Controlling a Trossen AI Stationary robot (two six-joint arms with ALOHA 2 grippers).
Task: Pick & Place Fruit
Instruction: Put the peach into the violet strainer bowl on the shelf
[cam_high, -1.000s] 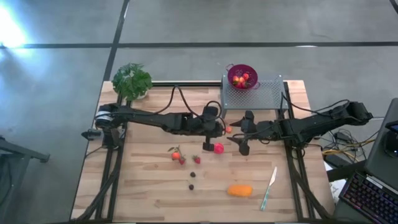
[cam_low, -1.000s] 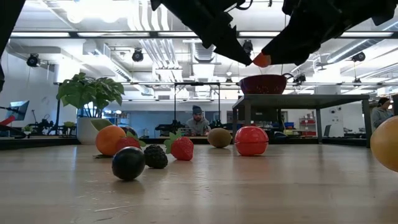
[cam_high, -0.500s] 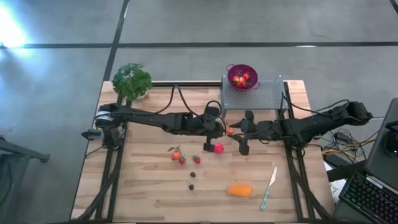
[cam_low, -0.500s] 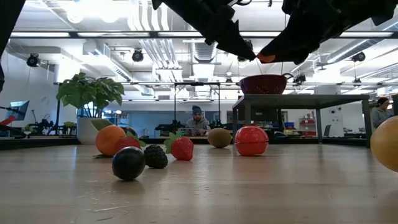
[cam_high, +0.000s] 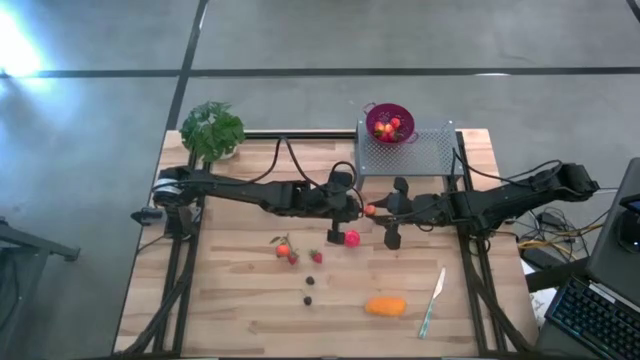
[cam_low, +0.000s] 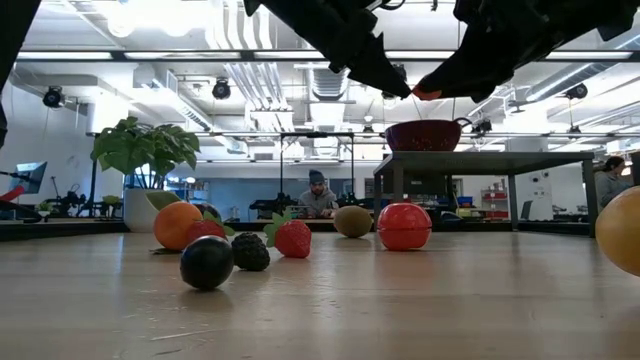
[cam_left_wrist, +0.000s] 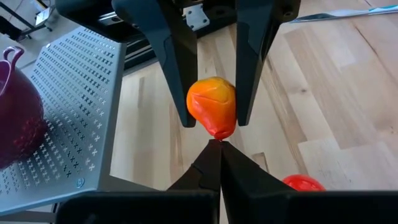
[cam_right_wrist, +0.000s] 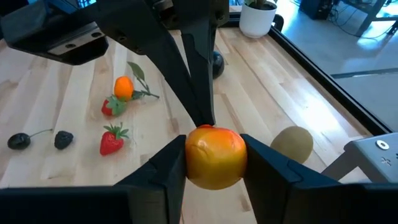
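A small orange-red fruit (cam_left_wrist: 212, 107) hangs in the air above the table's middle, between my two grippers. My left gripper (cam_high: 361, 210) reaches in from the table's left and is shut at the fruit's pointed red end. My right gripper (cam_high: 378, 211) comes from the right, shut on the fruit's sides. Below on the wood lie a pink-red ball (cam_high: 351, 237), a strawberry (cam_high: 316, 256), an orange with a strawberry (cam_high: 284, 250), two dark berries (cam_high: 310, 290), a kiwi (cam_right_wrist: 292, 143) and an oblong orange piece (cam_high: 386, 306). My left gripper pinches the fruit's pointed red end (cam_left_wrist: 217, 132) at the very tips of its shut fingers, slanting down from the table's left. The fruit is clear of the table. My right gripper pinches the fruit's two rounded sides (cam_right_wrist: 214, 158) between its two fingers (cam_right_wrist: 173, 167), slanting down from the table's right, opposite my left gripper.
A perforated metal rack (cam_high: 408, 152) stands at the far right with a purple bowl (cam_high: 390, 123) of fruit on it. A potted plant (cam_high: 212, 130) is at the far left corner. A slim pale knife (cam_high: 432, 300) lies near the front right.
My right gripper's fingers have closed in from a wide gap onto the two sides of the fruit. My left gripper has stayed shut at the fruit's end. The fruit has kept its place in the air.
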